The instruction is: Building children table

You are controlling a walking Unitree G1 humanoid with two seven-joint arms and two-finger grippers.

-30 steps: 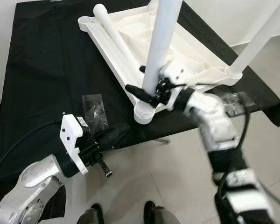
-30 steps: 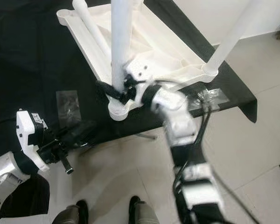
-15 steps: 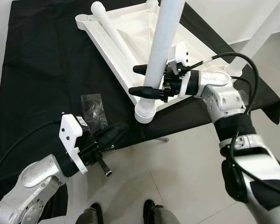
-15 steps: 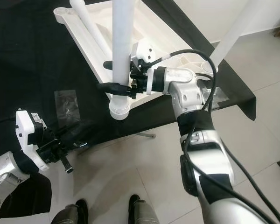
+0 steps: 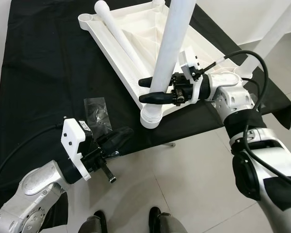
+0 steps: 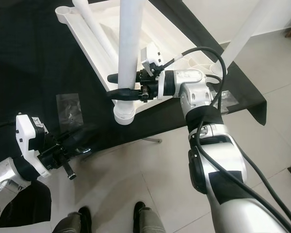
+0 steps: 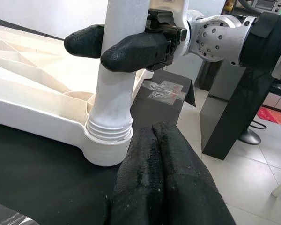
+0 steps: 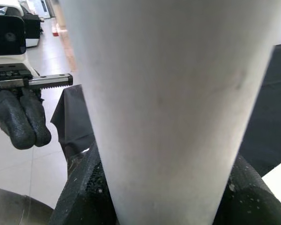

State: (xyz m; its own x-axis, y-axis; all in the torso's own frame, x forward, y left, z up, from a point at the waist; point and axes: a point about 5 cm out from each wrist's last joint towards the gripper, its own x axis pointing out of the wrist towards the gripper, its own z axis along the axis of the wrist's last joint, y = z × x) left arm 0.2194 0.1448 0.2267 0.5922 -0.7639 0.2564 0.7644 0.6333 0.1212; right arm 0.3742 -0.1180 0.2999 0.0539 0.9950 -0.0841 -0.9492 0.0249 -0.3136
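The right gripper (image 5: 153, 90) is clamped around the near white leg (image 5: 170, 53), one black finger on each side of it, low down just above the corner socket (image 5: 150, 116) of the upturned tabletop (image 5: 136, 34) lying on the black-draped table (image 5: 43, 73). This looks like the leg-fitting step: the leg stands upright in its socket with screw threads still visible at the base, so the next move probably calls for twisting it home, though how deep it sits is hard to judge. A loose leg (image 5: 119, 36) lies across the tabletop's far-left side. The left gripper (image 5: 117, 137) sits closed and empty at the table's near edge, near the socket and beside a small clear bag (image 5: 98, 114).
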